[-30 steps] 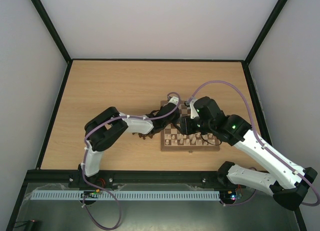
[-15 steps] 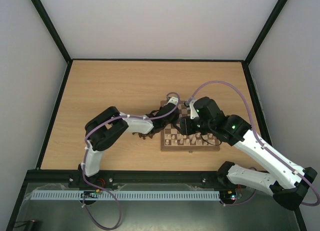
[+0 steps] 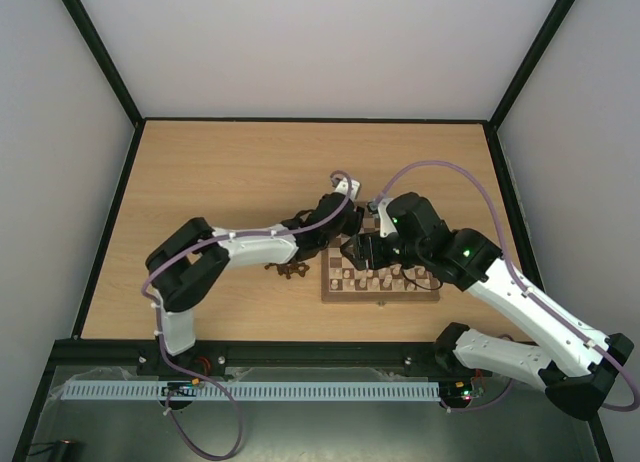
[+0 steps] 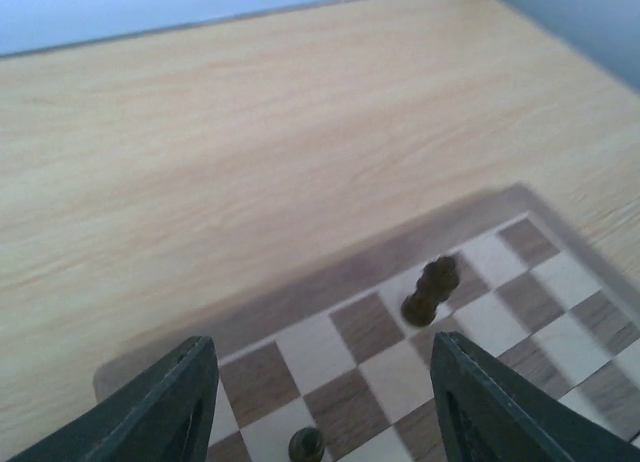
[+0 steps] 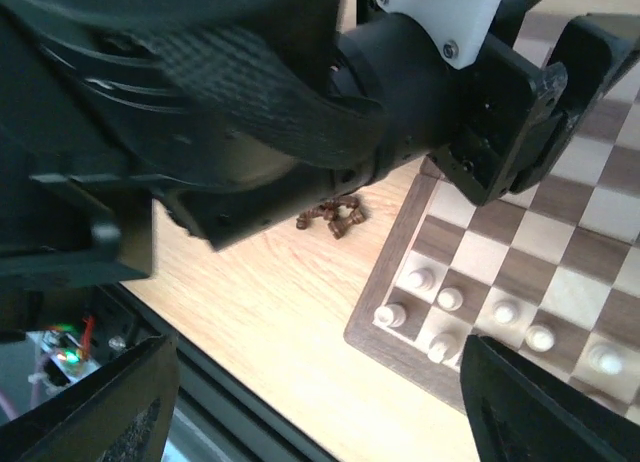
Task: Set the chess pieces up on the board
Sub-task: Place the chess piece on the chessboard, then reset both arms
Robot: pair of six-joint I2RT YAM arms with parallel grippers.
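Observation:
The board [image 3: 380, 267] lies on the table between both arms. My left gripper [image 4: 330, 412] hovers open over the board's [image 4: 390, 362] corner squares, its fingers [image 4: 165, 407] wide apart and empty. Two dark chess pieces stand below it, one [image 4: 430, 290] ahead and one [image 4: 306, 444] at the frame's bottom. My right gripper [image 5: 320, 412] is open and empty above the board's [image 5: 400, 352] near-left corner. Several pale chess pieces [image 5: 451, 298] stand in the near rows there. My left gripper [image 3: 338, 214] and right gripper [image 3: 362, 250] are close together.
A small heap of dark pieces [image 3: 288, 270] lies on the table just left of the board; the heap [image 5: 335, 215] lies on the near side of the left arm's black body [image 5: 300, 102]. Bare table [image 3: 230, 172] stretches behind and left. The black frame rail [image 3: 300, 352] runs along the near edge.
My left gripper has opened and its wrist has shifted toward the board's far-left corner, the arm stretching out and its elbow swinging left. The right arm has barely moved.

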